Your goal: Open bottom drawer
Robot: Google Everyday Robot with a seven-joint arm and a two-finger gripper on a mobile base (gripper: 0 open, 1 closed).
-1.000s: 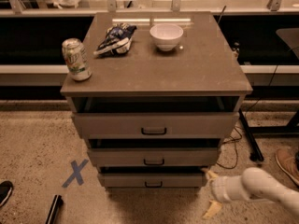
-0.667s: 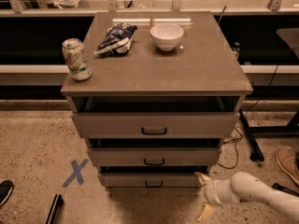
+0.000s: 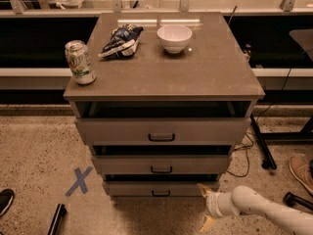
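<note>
At the lower right edge, the gripper is seen low above the floor, carried on a white arm that enters from the right; its two yellowish fingers are held apart, and nothing is gripped between them; the upper one is set just before the right end of the bottom drawer, though contact cannot be judged. That drawer is found at the foot of the grey-brown cabinet, lowest of three, with a small black handle at its centre, left of the gripper and apart from it. A blue taped X is marked on the floor to the cabinet's left; a brown shoe is seen at the right edge. Above, the middle drawer and the taller top drawer are stacked, a dark gap being shown over each front. On the cabinet top, a can is stood upright at the left front corner; farther back, a crumpled snack bag is laid beside a white bowl.
</note>
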